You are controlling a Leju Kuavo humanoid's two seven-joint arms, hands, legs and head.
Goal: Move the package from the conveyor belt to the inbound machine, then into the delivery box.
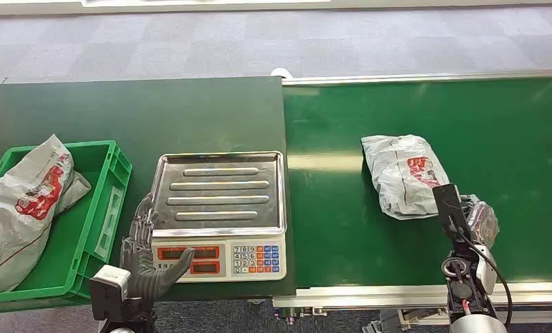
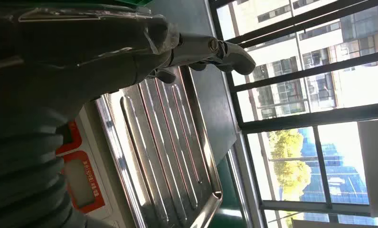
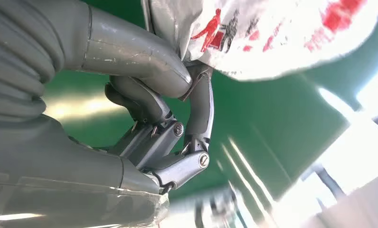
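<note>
A grey plastic package (image 1: 403, 173) with red print lies flat on the green conveyor belt (image 1: 426, 111). My right hand (image 1: 480, 219) is at its near right corner. In the right wrist view the thumb (image 3: 139, 54) and a finger (image 3: 201, 102) close on the edge of the package (image 3: 272, 33). The inbound machine is a scale with a bare steel tray (image 1: 221, 193) and a keypad front (image 1: 221, 258). My left hand (image 1: 147, 251) rests open against the scale's front left corner, holding nothing. In the left wrist view its fingers (image 2: 225, 50) stretch over the tray (image 2: 168, 142).
A green delivery crate (image 1: 100, 208) stands left of the scale with another grey package (image 1: 23, 208) in it. The scale sits on a dark green table (image 1: 121, 111) that butts against the belt. Grey carpet lies beyond.
</note>
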